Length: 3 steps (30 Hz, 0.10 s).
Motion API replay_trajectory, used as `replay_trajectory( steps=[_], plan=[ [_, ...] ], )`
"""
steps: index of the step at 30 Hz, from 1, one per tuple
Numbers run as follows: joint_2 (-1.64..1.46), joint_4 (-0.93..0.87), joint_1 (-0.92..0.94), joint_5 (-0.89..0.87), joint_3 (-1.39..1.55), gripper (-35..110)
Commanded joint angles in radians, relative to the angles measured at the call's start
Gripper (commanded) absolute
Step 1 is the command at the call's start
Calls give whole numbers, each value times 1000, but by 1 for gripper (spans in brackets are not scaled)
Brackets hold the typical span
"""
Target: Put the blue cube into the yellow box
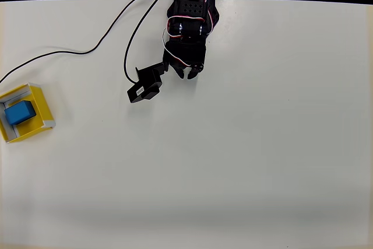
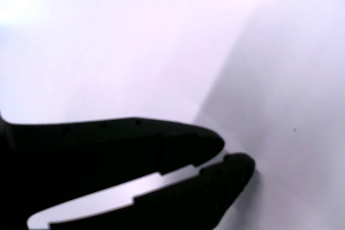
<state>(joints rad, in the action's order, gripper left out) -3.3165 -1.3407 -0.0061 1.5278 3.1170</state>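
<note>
Blue cube (image 1: 20,112) sits inside the yellow box (image 1: 42,102), well apart to the picture-left of the claw (image 1: 188,74), whose black jaws are nearly closed, gripping nothing.

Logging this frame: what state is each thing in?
Small bright-blue cube: lying inside the box, untouched.
Square open-topped yellow box: upright at the table's left edge in the overhead view, holding the cube.
Black two-finger gripper: jaws nearly closed, holding nothing, far from the box.
</note>
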Motion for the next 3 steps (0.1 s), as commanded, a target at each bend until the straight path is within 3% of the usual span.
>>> replay_trajectory(
  steps=[1,3],
  plan=[
    [-28,-8,-3,9,29,4],
    [-28,-8,-3,9,29,4]
  ],
)
